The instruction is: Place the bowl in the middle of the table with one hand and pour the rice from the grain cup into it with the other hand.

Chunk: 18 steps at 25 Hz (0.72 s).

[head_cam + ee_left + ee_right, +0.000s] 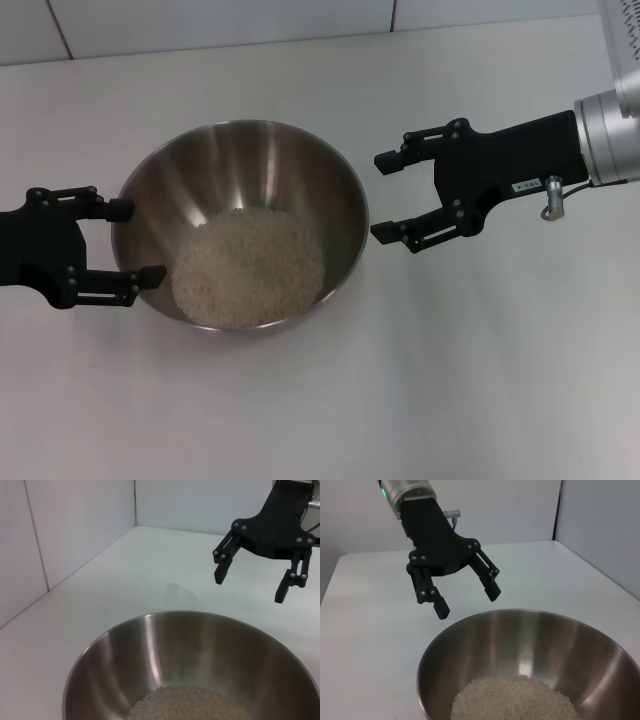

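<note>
The steel bowl (pixel 250 165) stands on the white table (pixel 480 380) left of centre, with a mound of rice (pixel 250 265) in its bottom. My left gripper (pixel 143 241) is open and empty, its fingertips at the bowl's left rim. My right gripper (pixel 379 197) is open and empty, just right of the bowl's rim. The left wrist view shows the bowl (pixel 150 650), the rice (pixel 190 705) and the right gripper (pixel 249 588) beyond it. The right wrist view shows the bowl (pixel 560 645), the rice (pixel 515 697) and the left gripper (pixel 468 605). The grain cup is out of view.
A white tiled wall (pixel 200 20) runs along the table's far edge. White panels (pixel 75 530) close the table's far corner in the left wrist view. Bare tabletop lies in front of and to the right of the bowl.
</note>
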Available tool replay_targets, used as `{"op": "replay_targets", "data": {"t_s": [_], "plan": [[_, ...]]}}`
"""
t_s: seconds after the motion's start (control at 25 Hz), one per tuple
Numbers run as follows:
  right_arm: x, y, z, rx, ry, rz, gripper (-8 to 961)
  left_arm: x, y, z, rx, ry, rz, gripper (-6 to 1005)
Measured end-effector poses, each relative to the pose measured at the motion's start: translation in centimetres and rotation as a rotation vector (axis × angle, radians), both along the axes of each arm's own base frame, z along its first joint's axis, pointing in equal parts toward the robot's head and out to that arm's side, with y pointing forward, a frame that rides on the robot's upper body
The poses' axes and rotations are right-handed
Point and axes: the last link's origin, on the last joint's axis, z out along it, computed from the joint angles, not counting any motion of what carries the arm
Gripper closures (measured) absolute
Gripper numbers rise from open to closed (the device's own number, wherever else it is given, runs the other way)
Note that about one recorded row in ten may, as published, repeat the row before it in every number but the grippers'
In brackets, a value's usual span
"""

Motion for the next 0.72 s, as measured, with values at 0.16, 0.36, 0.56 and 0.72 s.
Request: {"op": "replay_targets", "data": {"t_s": [0.16, 0.36, 0.56, 0.72], "plan": [[0.10, -0.12, -0.06, -0.002, 0.007, -0.006, 135, 0.02, 0.01, 0.00, -0.001, 0.001, -0.001, 147], [0.39, -0.17, -0.07, 0.004, 0.007, -0.016, 135, 0.00, -0.02, -0.03, -0.002, 0.001, -0.001, 147], [0.36, -0.19, -0.05, 0.006, 0.017, -0.018, 135, 0.00, -0.04, -0.05, -0.003, 0.002, -0.001, 147], [0.33, -0.20, -0.05, 0.006, 0.020, -0.017, 135, 0.00, -0.04, -0.06, -0.003, 0.002, -0.001, 147]]}}
